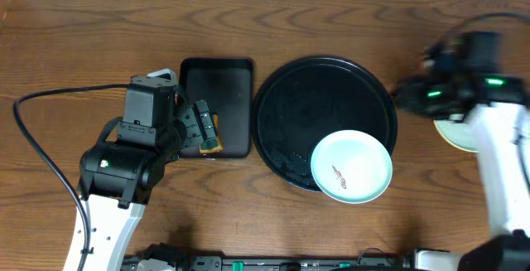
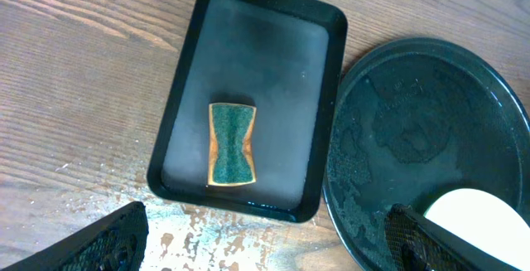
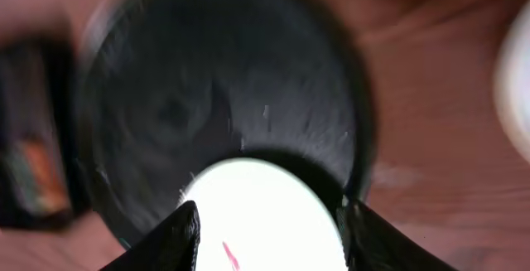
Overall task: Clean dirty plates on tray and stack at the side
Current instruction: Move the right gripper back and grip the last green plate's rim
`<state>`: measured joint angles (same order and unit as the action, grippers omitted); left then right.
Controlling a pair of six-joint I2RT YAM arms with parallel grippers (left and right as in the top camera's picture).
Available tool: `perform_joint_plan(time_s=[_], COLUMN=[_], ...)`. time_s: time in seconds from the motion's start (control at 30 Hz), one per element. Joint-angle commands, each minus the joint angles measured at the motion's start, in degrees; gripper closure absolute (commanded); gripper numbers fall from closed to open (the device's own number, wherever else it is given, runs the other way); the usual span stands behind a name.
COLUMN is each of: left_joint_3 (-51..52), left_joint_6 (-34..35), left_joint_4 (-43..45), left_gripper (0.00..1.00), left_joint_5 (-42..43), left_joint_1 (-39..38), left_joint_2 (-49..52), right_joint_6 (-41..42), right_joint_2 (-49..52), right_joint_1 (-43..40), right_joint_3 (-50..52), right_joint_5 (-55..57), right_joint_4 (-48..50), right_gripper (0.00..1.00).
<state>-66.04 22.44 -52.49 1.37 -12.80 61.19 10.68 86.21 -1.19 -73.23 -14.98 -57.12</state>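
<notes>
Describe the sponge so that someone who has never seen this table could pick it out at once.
Start at the large round black tray mid-table; just left of it in the overhead view sits a smaller rectangular black tray. The sponge lies flat inside that, toward the robot's end: a small waisted pad, dark green on top with orange-tan edges, the only coloured thing there.

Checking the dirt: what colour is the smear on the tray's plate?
Reddish smear on the plate; overhead view shows it best.
</notes>
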Motion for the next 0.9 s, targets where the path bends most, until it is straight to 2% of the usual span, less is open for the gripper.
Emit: perform_joint_plan(time_s=[0.0,0.07,0.3,0.33,0.4,0.43,0.53,0.73,0.87], left_joint_3=[-0.90,-0.90,-0.90,-0.90,-0.90,-0.90,-0.90,-0.90,-0.90], left_joint_6=[-0.35,-0.35,-0.35,-0.35,-0.37,-0.35,-0.35,-0.35,-0.35], left_joint_4=[-0.02,-0.02,-0.02,-0.02,-0.02,-0.02,-0.02,-0.02,-0.02], left_gripper=[0.08,0.08,0.08,0.08,0.08,0.08,0.08,0.08,0.08], left_joint_5=[-0.09,-0.09,-0.09,-0.09,-0.09,-0.09,-0.09,-0.09,-0.09], left_joint_1=[0.24,0.24,0.24,0.24,0.24,0.24,0.24,0.24,0.24], left_joint_2=[0.17,0.17,0.17,0.17,0.17,0.17,0.17,0.17,0.17], right_joint_6=[2.78,4.46,6.01,5.99,5.05,3.28,-0.68,1.07,-2.14], right_joint_2=[2.95,4.28,9.88,10.64,11.54,11.76,11.69,10.86,10.86], right_joint_1=[6.45,8.37,9.68,9.57,9.53,9.55,9.60,9.49,9.51], right_joint_3=[4.02,6.08,13.53,14.49,15.54,15.89,15.96,13.22,12.35], right_joint_5=[16.98,20.83,23.82,23.71,21.53,18.84,12.33,11.43,11.28], right_joint_4=[-1.22,-0.96,5.66,7.10,9.14,10.25,12.39,16.44,23.56], right_gripper=[0.47,0.47,0.47,0.51,0.78,0.87,0.99,0.99,0.99])
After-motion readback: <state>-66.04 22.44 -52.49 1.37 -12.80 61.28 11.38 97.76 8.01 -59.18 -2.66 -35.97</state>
